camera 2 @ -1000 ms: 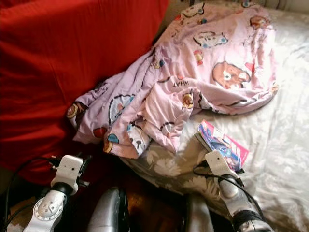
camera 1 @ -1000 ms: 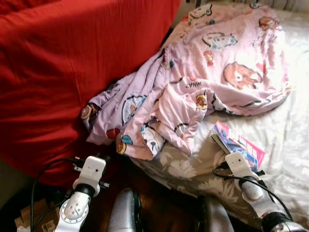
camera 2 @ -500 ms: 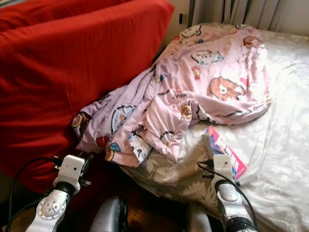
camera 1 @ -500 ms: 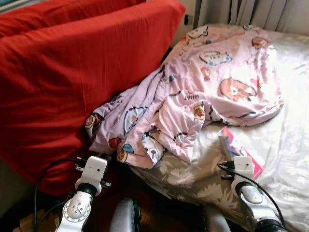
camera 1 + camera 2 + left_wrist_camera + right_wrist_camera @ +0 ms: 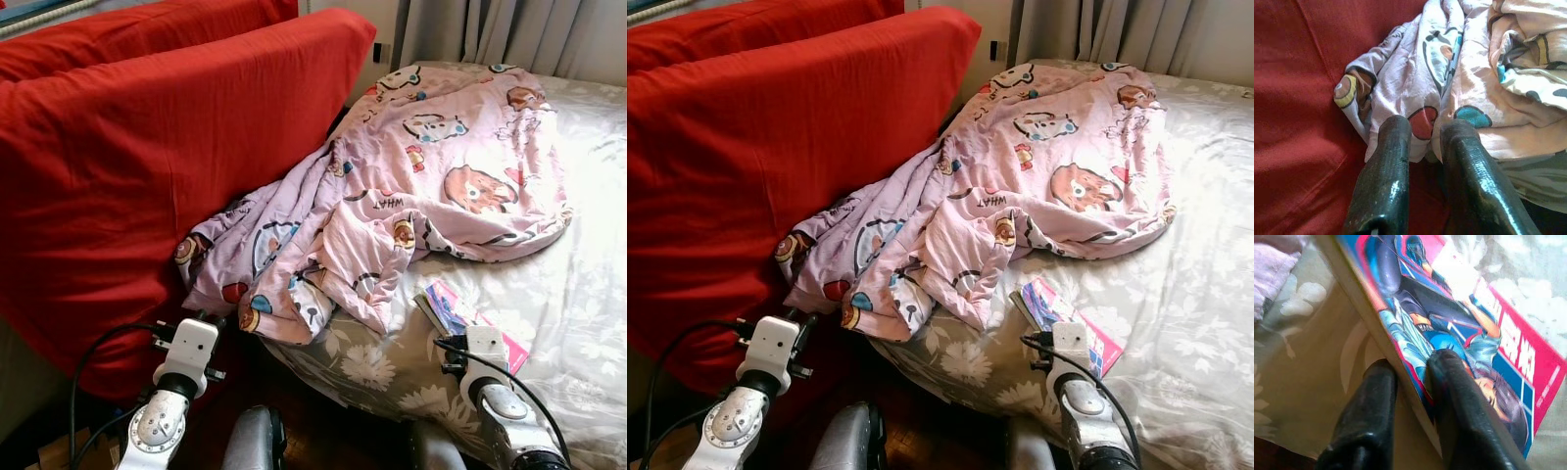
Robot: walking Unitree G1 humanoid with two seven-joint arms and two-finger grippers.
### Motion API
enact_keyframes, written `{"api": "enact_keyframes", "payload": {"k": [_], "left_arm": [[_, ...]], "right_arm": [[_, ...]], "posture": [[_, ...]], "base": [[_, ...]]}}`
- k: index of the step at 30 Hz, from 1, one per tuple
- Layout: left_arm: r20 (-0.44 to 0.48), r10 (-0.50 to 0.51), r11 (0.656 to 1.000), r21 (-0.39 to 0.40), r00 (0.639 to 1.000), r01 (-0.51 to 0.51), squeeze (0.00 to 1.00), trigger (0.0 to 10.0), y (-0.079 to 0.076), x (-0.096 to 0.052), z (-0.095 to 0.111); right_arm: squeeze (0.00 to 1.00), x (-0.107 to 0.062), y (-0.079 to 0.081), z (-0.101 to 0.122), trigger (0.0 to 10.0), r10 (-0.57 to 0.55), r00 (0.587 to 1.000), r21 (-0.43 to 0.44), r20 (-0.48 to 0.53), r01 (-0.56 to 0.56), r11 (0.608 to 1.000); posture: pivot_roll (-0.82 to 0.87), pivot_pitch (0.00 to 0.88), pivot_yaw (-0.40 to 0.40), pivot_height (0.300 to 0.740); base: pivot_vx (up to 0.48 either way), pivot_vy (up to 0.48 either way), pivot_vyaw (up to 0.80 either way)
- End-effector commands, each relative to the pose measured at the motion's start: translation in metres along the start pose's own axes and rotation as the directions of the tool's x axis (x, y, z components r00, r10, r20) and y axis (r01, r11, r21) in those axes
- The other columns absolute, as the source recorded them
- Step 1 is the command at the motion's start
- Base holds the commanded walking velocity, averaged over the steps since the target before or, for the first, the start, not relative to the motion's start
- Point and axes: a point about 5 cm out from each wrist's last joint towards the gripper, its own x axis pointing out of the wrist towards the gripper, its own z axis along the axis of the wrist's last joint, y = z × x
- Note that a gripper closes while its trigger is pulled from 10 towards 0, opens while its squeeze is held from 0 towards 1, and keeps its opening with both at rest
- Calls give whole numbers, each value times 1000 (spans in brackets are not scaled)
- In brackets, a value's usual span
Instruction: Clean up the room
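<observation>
Two eye views: book point(image 5: 468, 319) lies on bed point(image 5: 578, 284) at 5 o'clock, just below pink blanket point(image 5: 421, 186); red cushion point(image 5: 147, 166) at 9 o'clock. Right gripper point(image 5: 1410, 372) at book's near edge. Left gripper point(image 5: 1425, 132) at 7 o'clock.
Left wrist: jaws slightly apart, empty, near blanket hem.
Right wrist: jaws open astride book's edge, one finger point(image 5: 1449, 382) on cover.
</observation>
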Motion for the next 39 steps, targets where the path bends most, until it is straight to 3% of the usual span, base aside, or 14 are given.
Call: {"api": "enact_keyframes", "payload": {"k": [1,8,13,17,23,24,31,39], "left_arm": [[-10,3,1000,10,1000,-3,0,10000,0,-2,-3],[-12,11,1000,9,1000,-11,0,10000,1,0,-5],[-13,16,1000,6,1000,-16,0,10000,0,4,-6],[-5,22,1000,-2,1000,-22,0,10000,-1,11,-3],[-7,32,999,-12,999,-32,0,10000,-1,16,-4],[-8,36,999,-15,999,-36,0,10000,-1,16,-4],[-20,57,997,-41,998,-58,0,10000,0,15,-9],[-112,107,982,-143,988,-123,0,10000,3,8,-27]], "right_arm": [[0,0,1,6,0,7,1000,5,27,-7,1000],[0,1,0,27,0,-16,991,60,130,8,998],[0,-2,1,54,0,-54,957,144,285,13,989],[0,-11,0,77,0,-123,907,256,404,17,967],[0,-15,5,74,0,-123,906,317,405,-13,948],[0,-17,8,73,10000,-108,904,311,413,-29,950],[0,-24,7,69,10000,-116,885,291,450,-23,956],[0,-20,7,72,10000,-105,890,275,443,-24,961]], "posture": [[96,40,38,601],[91,15,38,601],[79,0,41,601],[60,0,46,601],[47,0,46,601],[44,0,46,601],[41,0,47,611],[42,0,44,651]], "base": [[0,0,0],[0,0,0],[0,0,0],[0,0,0],[0,0,0],[0,0,0],[0,0,0],[0,0,0]]}}
